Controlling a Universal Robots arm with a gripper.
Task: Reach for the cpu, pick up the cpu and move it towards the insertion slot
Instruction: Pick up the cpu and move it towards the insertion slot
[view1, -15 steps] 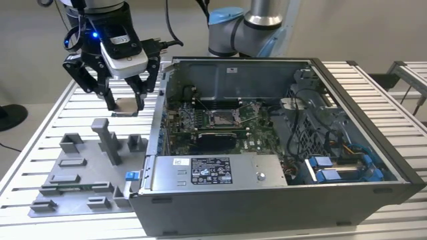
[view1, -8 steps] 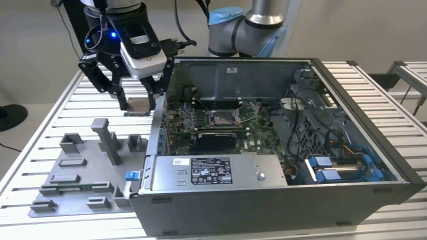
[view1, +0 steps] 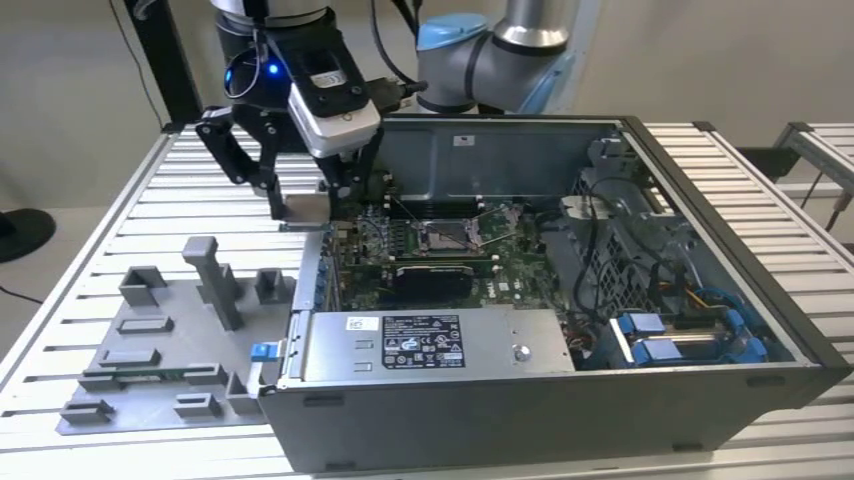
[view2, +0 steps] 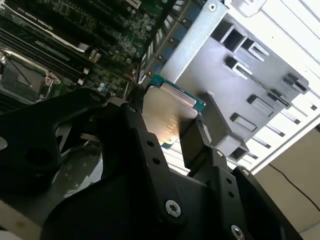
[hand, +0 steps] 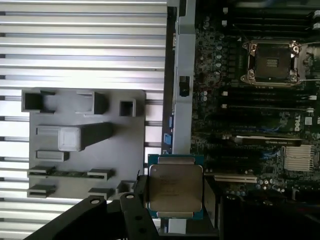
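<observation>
The cpu (view1: 306, 207), a thin silvery square chip with a greenish edge, hangs in the air over the case's side wall at the exterior view's left. My gripper (view1: 304, 200) is shut on it, one black finger on each side. Both wrist views show the cpu (hand: 175, 187) (view2: 167, 114) held between the fingers (hand: 138, 196). The insertion slot (view1: 447, 236) is a silver-framed socket with a dark centre on the motherboard, inside the case and to the exterior view's right of the cpu. The insertion slot (hand: 271, 62) (view2: 22, 75) lies uncovered, and a thin wire lever sticks out beside it.
The open computer case (view1: 441, 410) holds the motherboard, a power supply box (view1: 427, 342) and cable bundles (view1: 667, 320). A grey plastic fixture tray (view1: 140, 375) with upright blocks stands on the slatted table (view1: 80, 250) at the exterior view's left.
</observation>
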